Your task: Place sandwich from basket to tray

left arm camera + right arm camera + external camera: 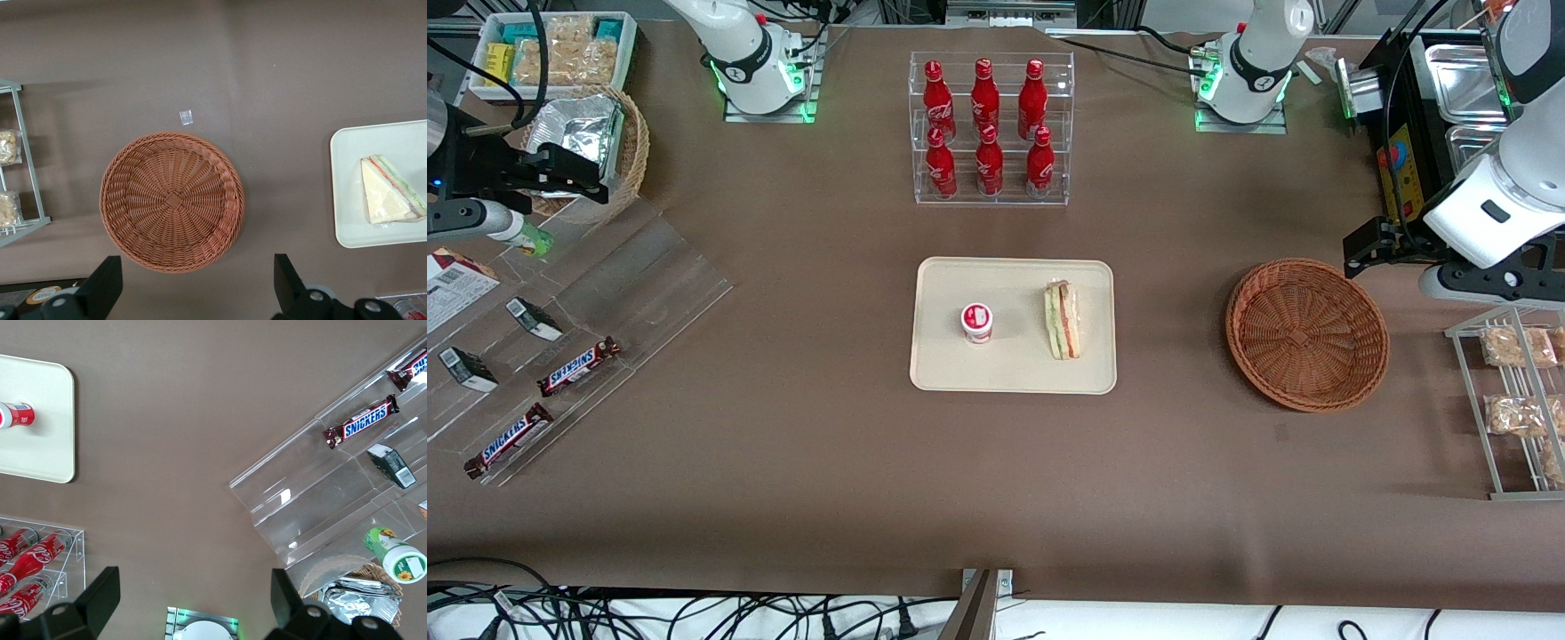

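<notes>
The sandwich [1063, 320] lies on the cream tray [1014, 373] at mid-worktop [871, 480], on the side of the tray toward the working arm's end, its red and green filling layers showing along one long edge. A small red-and-white cup [976, 322] stands beside it on the same tray, apart from the sandwich. The reddish-brown woven basket [1307, 333] sits well apart from the tray, toward the working arm's end, with nothing in it. The left arm's gripper [193, 283] hangs above the worktop over the basket's rim, its two dark fingers [101, 287] spread wide, released and touching nothing. A wire rack [1507, 404] with snack packs stands near the basket at the worktop's edge. Red bottles [985, 124] fill a clear stand farther from the front camera than the tray.
</notes>
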